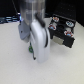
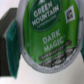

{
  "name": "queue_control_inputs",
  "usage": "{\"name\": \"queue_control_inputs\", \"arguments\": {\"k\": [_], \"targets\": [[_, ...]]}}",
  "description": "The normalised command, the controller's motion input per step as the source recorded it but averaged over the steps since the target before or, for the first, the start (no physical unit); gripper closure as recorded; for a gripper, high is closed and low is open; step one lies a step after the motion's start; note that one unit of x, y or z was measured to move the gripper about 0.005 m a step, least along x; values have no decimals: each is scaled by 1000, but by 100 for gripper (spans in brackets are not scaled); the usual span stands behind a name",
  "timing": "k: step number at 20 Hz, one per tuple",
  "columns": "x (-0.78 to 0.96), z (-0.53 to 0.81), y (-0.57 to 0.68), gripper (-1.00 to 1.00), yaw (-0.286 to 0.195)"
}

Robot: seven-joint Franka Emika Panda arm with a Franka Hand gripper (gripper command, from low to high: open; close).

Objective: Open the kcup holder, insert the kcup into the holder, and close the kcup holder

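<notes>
The kcup fills the wrist view, its green lid reading "Green Mountain Dark Magic" and facing the camera. My gripper has a teal pad pressed on one side of the pod and another at the opposite edge, so it looks shut on it. In the exterior view the gripper hangs low over the white table, with a bit of green, the kcup, at its tip. The black kcup holder stands at the exterior view's right, apart from the gripper. Its drawer is open.
Several multicoloured pods with pale lids sit in the holder's open drawer. A grey part of the arm's hand shows. The white table spreads to the front and to the exterior view's left. The background is dark.
</notes>
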Motion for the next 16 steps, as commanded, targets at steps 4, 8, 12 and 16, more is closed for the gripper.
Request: {"name": "queue_control_inputs", "arguments": {"k": [4, 8, 12, 16], "targets": [[-9, 679, 490, 100, 68], [-63, 541, 525, 100, 53], [-144, 417, 528, 100, 68], [-199, 336, 517, 100, 67]]}}
